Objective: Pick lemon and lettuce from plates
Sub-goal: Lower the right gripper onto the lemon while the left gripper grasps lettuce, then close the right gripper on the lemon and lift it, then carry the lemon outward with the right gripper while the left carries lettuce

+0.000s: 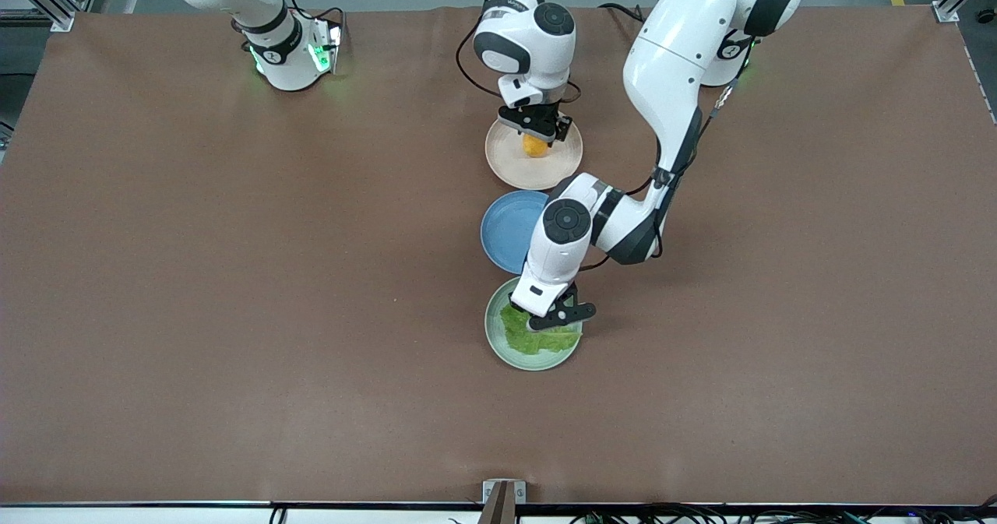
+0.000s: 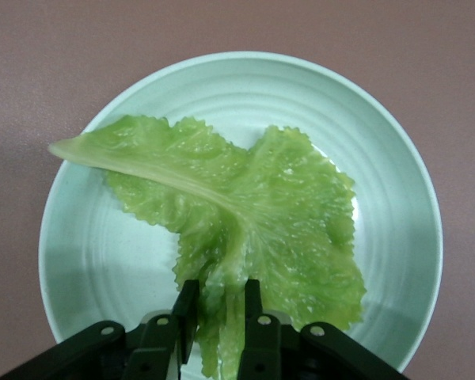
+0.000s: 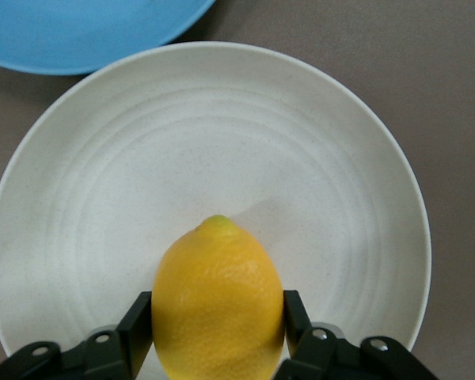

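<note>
The orange-yellow lemon (image 1: 534,145) sits over the pale beige plate (image 1: 498,162). My right gripper (image 1: 537,136) is down on it; in the right wrist view its fingers (image 3: 139,317) are on both sides of the lemon (image 3: 218,293) above the plate (image 3: 222,134). The crinkled green lettuce (image 1: 537,342) lies on the mint plate (image 1: 495,337), nearest the front camera. My left gripper (image 1: 547,323) is down at the leaf's edge. In the left wrist view the gripper (image 2: 220,305) is closing on a fold of the lettuce (image 2: 261,206) over the plate (image 2: 388,150).
An empty blue plate (image 1: 506,232) lies between the two plates, partly under the left arm's wrist; its rim shows in the right wrist view (image 3: 79,32). The rest of the brown table (image 1: 234,275) is bare.
</note>
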`<state>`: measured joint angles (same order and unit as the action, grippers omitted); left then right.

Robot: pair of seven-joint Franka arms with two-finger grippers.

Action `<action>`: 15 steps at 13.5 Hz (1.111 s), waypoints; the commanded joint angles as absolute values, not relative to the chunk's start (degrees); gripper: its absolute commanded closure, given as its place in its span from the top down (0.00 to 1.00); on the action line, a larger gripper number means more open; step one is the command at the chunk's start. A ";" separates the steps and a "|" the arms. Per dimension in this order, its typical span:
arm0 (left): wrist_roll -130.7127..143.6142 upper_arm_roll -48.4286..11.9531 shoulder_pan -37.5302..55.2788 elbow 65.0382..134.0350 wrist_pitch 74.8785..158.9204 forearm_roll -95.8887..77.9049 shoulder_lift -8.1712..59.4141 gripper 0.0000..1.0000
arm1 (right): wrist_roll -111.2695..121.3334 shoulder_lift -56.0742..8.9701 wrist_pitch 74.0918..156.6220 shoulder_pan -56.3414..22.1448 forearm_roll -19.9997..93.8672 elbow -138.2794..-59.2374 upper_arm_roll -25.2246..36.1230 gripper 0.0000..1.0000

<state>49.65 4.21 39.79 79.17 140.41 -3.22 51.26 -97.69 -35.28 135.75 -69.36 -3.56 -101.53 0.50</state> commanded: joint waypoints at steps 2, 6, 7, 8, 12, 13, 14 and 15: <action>50.36 4.31 39.64 78.22 139.84 -2.72 50.89 0.07 | -98.53 -35.16 135.09 -69.00 -4.83 -101.07 1.23 0.18; 50.89 4.39 39.55 78.13 139.66 -4.66 50.01 0.00 | -86.09 -27.36 126.94 -64.18 -4.49 -101.16 1.32 0.04; 50.89 4.39 39.29 78.13 139.66 -4.75 49.23 0.00 | -82.39 -25.07 124.91 -62.25 -4.05 -101.34 1.32 0.04; 50.98 4.31 39.03 78.13 139.57 -4.83 48.35 0.00 | -78.35 -22.61 123.59 -59.96 -3.96 -102.21 1.23 0.03; 50.71 3.96 35.96 78.31 130.63 -4.83 39.58 0.00 | -63.76 -14.17 123.66 -49.34 -3.52 -109.93 1.14 0.02; 50.54 3.78 34.64 78.48 127.39 -4.92 37.11 0.00 | -58.76 -12.41 123.66 -45.83 -1.60 -111.69 1.23 0.02; 50.10 3.87 33.58 79.36 124.31 -5.27 34.39 0.00 | -53.40 -11.09 123.66 -42.22 -0.28 -113.28 1.23 0.02; 49.23 3.78 31.75 81.19 122.28 -6.14 31.58 0.00 | -48.74 -10.47 123.66 -38.27 0.95 -114.16 1.23 0.02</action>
<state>50.63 4.31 34.33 76.66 125.90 -4.34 37.69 -56.63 -14.76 122.55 -44.91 -1.72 -108.94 2.54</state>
